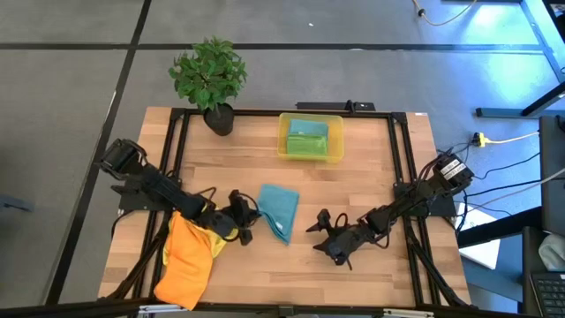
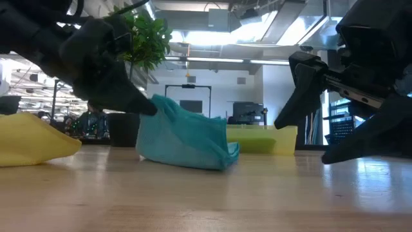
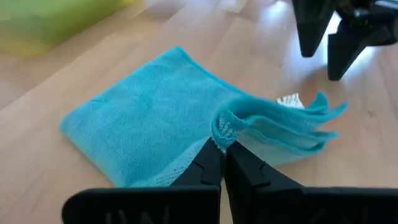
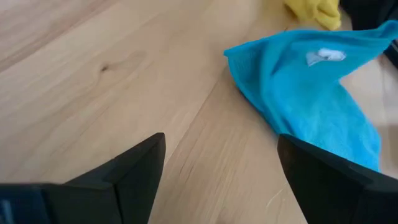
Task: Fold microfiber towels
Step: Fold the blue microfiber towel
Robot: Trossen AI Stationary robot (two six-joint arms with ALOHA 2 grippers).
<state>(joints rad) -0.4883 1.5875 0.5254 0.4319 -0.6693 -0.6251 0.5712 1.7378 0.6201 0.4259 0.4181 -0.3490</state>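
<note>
A teal-blue towel [image 1: 280, 210] lies folded on the table's middle; it also shows in the low view [image 2: 187, 138] and the right wrist view [image 4: 311, 93]. My left gripper [image 1: 245, 215] is shut on the towel's left edge [image 3: 222, 134]. My right gripper [image 1: 322, 231] is open and empty, just right of the towel, close above the table. An orange towel over a yellow one [image 1: 187, 252] lies heaped at the near left. A green towel [image 1: 308, 140] lies in the yellow bin [image 1: 335, 150]. My left gripper pinches a bunched bit of the teal towel's edge [image 3: 225, 124] between its two fingertips [image 3: 211, 158]. The fingers come nearly level from the table's left. The pinched edge is raised a little; the rest of the towel lies on the table.
A potted plant [image 1: 212, 79] stands at the far left corner. The yellow bin stands at the far middle. Bare wood lies between the teal towel and the near edge. A black frame rail [image 1: 399, 159] runs along the table's right side.
</note>
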